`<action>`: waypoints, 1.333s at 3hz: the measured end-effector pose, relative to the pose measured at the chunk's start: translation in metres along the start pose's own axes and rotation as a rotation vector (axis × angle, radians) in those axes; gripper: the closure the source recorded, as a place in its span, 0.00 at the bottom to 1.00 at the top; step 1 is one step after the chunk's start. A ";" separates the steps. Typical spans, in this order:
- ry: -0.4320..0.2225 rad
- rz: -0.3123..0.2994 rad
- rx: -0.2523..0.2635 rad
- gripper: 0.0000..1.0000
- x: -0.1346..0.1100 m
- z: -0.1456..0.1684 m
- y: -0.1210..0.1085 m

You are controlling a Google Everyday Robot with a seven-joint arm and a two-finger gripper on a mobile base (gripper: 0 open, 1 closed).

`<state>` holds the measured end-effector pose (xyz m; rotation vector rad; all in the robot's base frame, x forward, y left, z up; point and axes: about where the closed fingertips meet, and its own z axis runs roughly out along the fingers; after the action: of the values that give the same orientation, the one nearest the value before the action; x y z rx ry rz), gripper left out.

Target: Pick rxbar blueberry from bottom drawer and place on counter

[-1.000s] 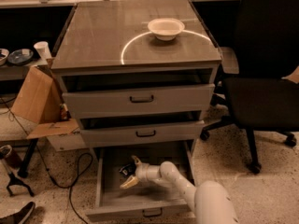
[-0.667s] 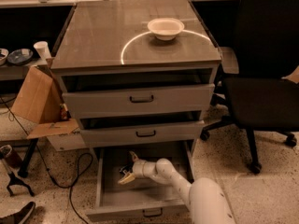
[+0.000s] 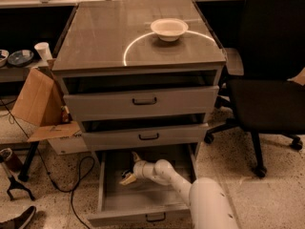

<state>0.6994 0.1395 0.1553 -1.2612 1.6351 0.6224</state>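
The bottom drawer is pulled out under the two shallower drawers. My gripper is inside it, near the back left, with the white arm reaching in from the lower right. Its pale fingers stand spread apart. A small dark shape lies on the drawer floor between them; it seems to be the rxbar blueberry, though I cannot make out its markings. The grey-brown counter with the pale arc is above.
A white bowl stands on the counter at the back right. A black office chair is close on the right. A cardboard box, a paper cup and a floor cable are on the left.
My gripper and forearm have moved a little to the left and deeper into the bottom drawer. The drawers and the bowl have not moved.
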 end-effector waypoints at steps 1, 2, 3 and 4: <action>0.087 -0.011 0.024 0.00 0.020 -0.001 -0.006; 0.139 -0.018 0.041 0.00 0.033 -0.003 -0.008; 0.183 -0.023 0.055 0.00 0.041 -0.007 -0.012; 0.216 -0.025 0.066 0.19 0.047 -0.013 -0.015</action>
<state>0.7078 0.1025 0.1208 -1.3351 1.7975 0.4241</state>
